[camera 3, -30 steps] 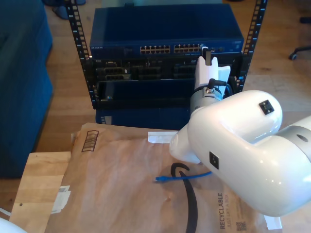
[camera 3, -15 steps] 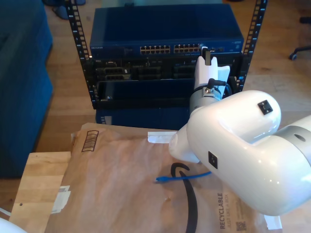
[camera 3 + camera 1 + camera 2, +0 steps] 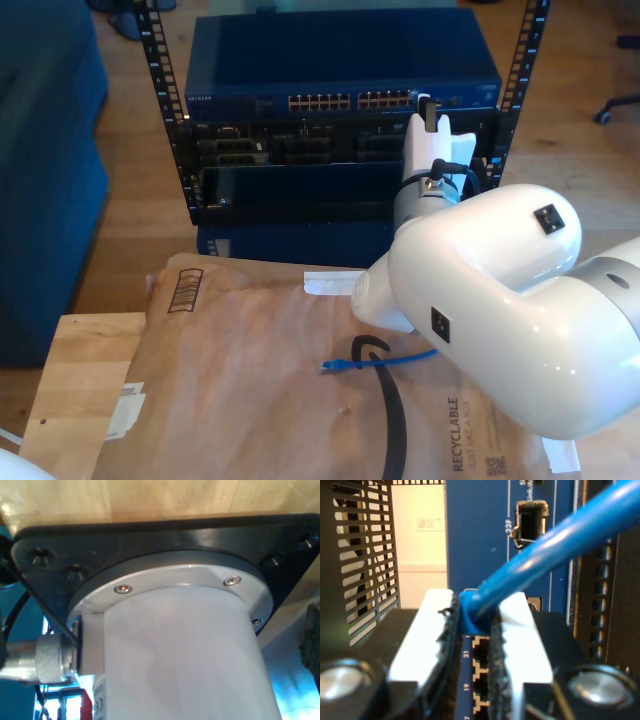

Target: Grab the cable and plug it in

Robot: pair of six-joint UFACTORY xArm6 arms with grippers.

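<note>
At the exterior view's left, a wooden tabletop (image 3: 70,380) under a sheet of brown cardboard (image 3: 240,380). Near the middle of that sheet, the loose end of the cable (image 3: 375,362) — bright blue, plug lying flat on the cardboard, crossing a thicker black printed line (image 3: 392,420). Further toward the exterior view's right, my second gripper (image 3: 428,112) up at the blue network switch (image 3: 340,60) in the rack, just beside its row of ports (image 3: 350,101). In the second wrist view, pads (image 3: 512,625) pressed together on the cable's other end, numbered ports right behind. My first gripper's state — open; first wrist view on a white arm base (image 3: 180,655).
</note>
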